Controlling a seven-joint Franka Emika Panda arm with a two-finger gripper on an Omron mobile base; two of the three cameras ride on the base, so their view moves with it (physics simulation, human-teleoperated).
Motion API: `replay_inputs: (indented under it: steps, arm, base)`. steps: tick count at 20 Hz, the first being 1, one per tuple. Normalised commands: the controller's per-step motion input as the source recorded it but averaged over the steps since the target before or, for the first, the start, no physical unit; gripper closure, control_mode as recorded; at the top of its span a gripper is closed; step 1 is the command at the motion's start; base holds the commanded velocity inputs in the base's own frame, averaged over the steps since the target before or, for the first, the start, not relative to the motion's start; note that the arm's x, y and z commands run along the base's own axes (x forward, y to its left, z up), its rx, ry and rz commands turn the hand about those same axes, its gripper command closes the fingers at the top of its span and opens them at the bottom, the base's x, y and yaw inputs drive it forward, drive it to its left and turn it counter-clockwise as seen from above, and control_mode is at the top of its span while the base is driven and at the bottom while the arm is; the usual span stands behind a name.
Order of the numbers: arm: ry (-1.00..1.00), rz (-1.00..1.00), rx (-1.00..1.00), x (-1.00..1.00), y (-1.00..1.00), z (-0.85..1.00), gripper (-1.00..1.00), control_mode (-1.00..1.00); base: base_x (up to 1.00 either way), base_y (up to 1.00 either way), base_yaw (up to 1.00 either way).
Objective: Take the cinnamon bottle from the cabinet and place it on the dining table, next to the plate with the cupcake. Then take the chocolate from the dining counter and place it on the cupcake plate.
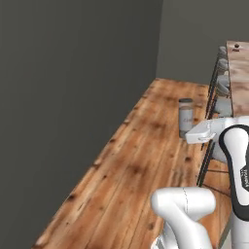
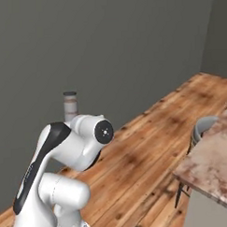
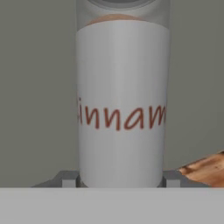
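Gripping the cinnamon bottle [image 1: 185, 116], I see it in the left base view standing upright off the end of my white hand, in the air above the wooden floor [image 1: 146, 160]. Far off at the right edge runs the dining table [image 1: 239, 68], grey stools [image 1: 222, 87] lined along it, a tiny dark thing on its far end too small to name.

Over to the right base view: the bottle's cap and upper body [image 2: 70, 105] rise behind my arm, and the marble table corner [image 2: 213, 167] sits lower right.

Hand view now: the bottle [image 3: 122, 105] is right up close, my fingers [image 3: 68, 178] clamped on either side of its base.
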Motion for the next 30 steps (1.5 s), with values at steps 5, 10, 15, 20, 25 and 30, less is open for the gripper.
replay_inputs:
  steps: [5,10,15,20,25,30]
  arm:
    - [0.0,0.0,0.0,0.0,0.0,0.0,1.0,1.0]
    - [0.0,0.0,0.0,0.0,0.0,0.0,1.0,1.0]
    - [0.0,0.0,0.0,0.0,0.0,0.0,1.0,1.0]
    - [0.0,0.0,0.0,0.0,0.0,0.0,1.0,1.0]
    - [0.0,0.0,0.0,0.0,0.0,0.0,1.0,1.0]
    - [0.0,0.0,0.0,0.0,0.0,0.0,1.0,1.0]
  base:
    - [0.73,0.35,-0.37]
    - [0.77,0.34,-0.31]
    - [0.82,0.33,-0.25]
    - [0.86,0.32,-0.18]
    - [0.87,0.31,-0.17]
    - [0.85,0.3,-0.23]
